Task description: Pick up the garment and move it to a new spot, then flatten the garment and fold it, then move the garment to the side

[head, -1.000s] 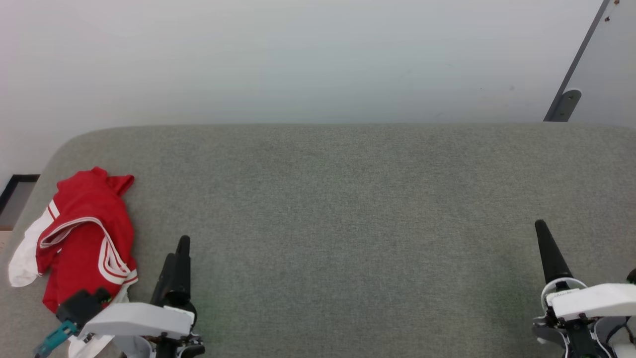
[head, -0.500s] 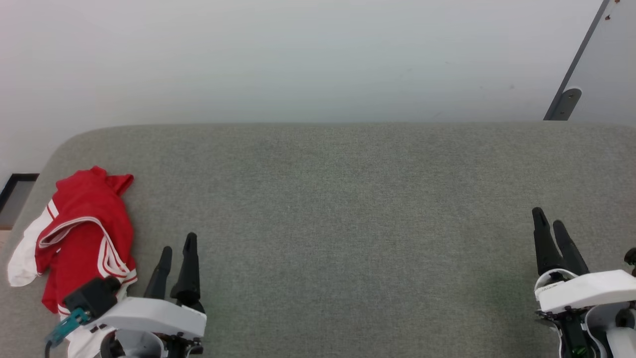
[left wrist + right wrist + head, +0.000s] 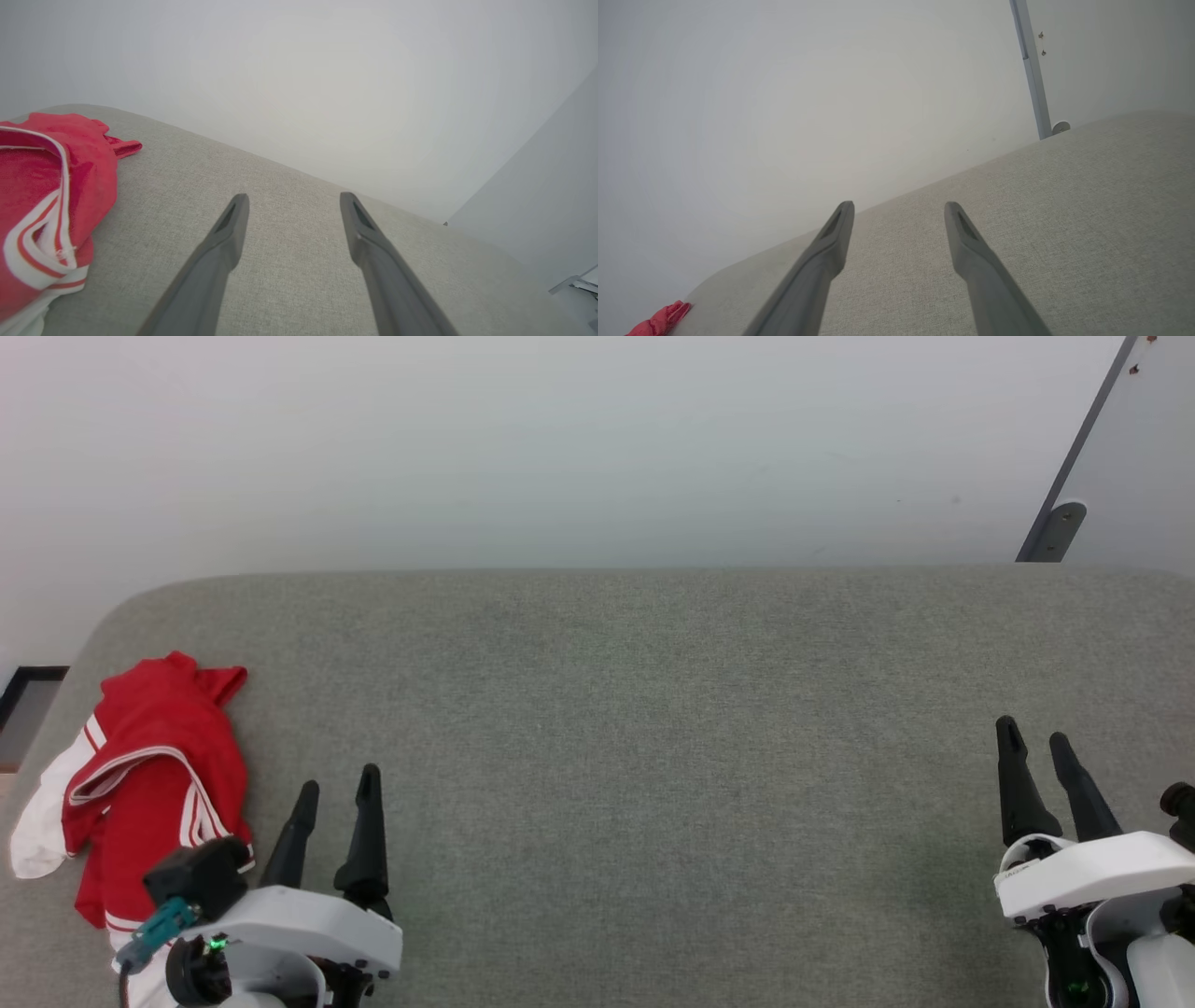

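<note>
Lying crumpled at the nine o'clock edge of a grey fabric surface [image 3: 653, 709], the garment [image 3: 154, 775], red with white sleeves and striped trim, sits in a heap, one white sleeve nearest the rim. The left gripper [image 3: 339, 778], at seven o'clock, is just beside the heap at its four o'clock, fingers spread wide and empty. The right gripper [image 3: 1032, 730], at four o'clock and well apart from the cloth, likewise has its fingers parted, holding nothing. A pale wall [image 3: 560, 448] stands at twelve o'clock.
</note>
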Tool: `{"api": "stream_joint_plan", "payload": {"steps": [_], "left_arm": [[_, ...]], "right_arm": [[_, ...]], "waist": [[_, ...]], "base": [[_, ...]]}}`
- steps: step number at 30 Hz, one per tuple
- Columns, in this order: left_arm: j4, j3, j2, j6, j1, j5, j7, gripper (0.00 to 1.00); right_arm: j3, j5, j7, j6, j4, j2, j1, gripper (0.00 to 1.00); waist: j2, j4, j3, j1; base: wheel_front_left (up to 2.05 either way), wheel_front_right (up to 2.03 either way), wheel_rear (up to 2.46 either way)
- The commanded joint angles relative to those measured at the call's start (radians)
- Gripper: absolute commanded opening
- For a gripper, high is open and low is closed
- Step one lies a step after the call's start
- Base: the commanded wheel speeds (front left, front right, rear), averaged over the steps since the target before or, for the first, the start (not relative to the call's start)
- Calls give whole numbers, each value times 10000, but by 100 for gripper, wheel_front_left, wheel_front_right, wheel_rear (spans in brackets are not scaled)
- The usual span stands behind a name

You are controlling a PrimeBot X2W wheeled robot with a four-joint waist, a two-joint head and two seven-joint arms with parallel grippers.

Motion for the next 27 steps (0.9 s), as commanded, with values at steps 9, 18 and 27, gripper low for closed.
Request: {"api": "stream_joint_plan", "payload": {"steps": [9, 18, 27], "left_arm": [[-145, -240, 272, 169, -195, 1095, -302, 100], [-94, -399, 411, 205, -189, 1904, -535, 100], [73, -484, 451, 211, -229, 2601, -733, 100]], "right_arm": [[-1, -1024, -305, -6, 80, -171, -406, 100], [134, -1836, -540, -7, 159, -281, -448, 100], [240, -2596, -740, -7, 301, -386, -570, 100]], "waist": [[0, -13, -72, 0], [0, -43, -114, 0], [0, -61, -130, 0]], "base": [[0, 0, 0], [0, 0, 0], [0, 0, 0]]}}
